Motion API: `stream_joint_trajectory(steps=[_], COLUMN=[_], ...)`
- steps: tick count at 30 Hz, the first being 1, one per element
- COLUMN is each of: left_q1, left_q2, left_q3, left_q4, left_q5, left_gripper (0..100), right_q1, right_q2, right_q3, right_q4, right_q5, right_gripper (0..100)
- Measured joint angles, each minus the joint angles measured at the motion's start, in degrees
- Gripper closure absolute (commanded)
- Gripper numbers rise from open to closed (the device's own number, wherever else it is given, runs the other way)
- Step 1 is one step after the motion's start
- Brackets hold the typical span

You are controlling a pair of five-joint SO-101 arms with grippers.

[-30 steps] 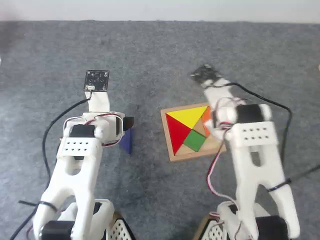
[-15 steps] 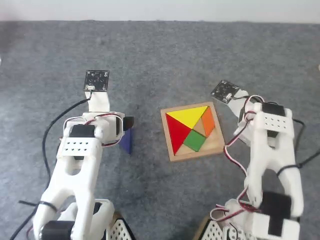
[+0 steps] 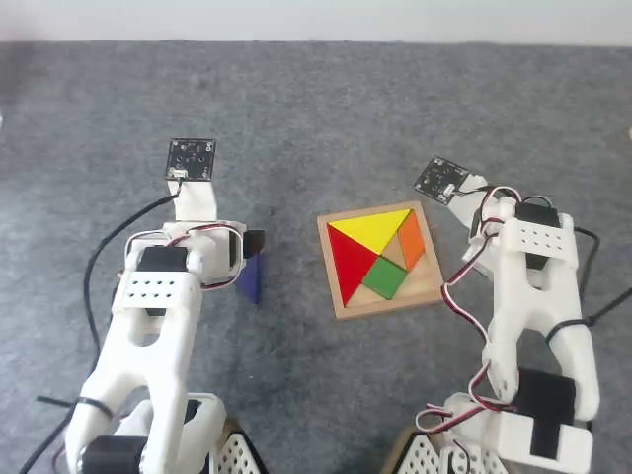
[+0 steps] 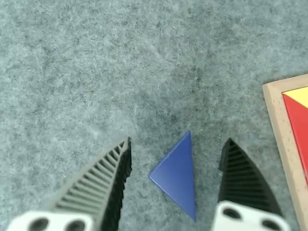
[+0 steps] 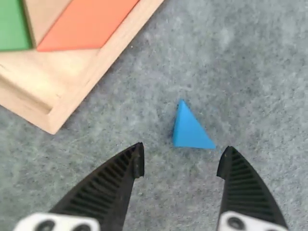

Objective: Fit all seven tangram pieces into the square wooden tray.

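The square wooden tray [image 3: 390, 304] lies mid-table holding a yellow triangle [image 3: 373, 230], a red triangle [image 3: 348, 262], a green square [image 3: 384, 277] and an orange piece [image 3: 412, 240]. A dark blue triangle [image 4: 177, 175] lies flat on the carpet left of the tray, between the fingers of my open left gripper [image 4: 178, 142], which do not touch it. My right gripper [image 5: 183, 147] is open just over a small light blue triangle [image 5: 190, 129] on the carpet beside the tray's corner [image 5: 72, 91].
Grey carpet covers the whole table. The left arm [image 3: 158, 296] stands left of the tray and the right arm [image 3: 528, 286] right of it. Bare wood shows in the tray's near right part [image 3: 423, 279].
The right arm has swung off the tray's right side to the carpet right of it. The left arm and the dark blue triangle have not moved.
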Motion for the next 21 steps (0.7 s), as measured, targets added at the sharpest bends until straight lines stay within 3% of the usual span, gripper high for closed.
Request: stream_joint_trajectory(steps=[14,17,21], left_q1=[0.0,0.0,-1.2], left_q2=[0.0,0.0,0.0], left_q3=[2.0,2.0,2.1], left_q4=[-2.3,-2.5,-2.7], left_q5=[0.0,0.0,0.0], left_gripper=[71,71,71], right_q1=[2.5,-1.8,-15.4], right_q2=[0.1,0.1,0.1], right_q3=[0.3,0.3,0.3], right_q4=[-3.1,0.4,5.9], right_q5=[3.8,-4.5,-21.3], right_gripper=[72.8,72.8,72.8])
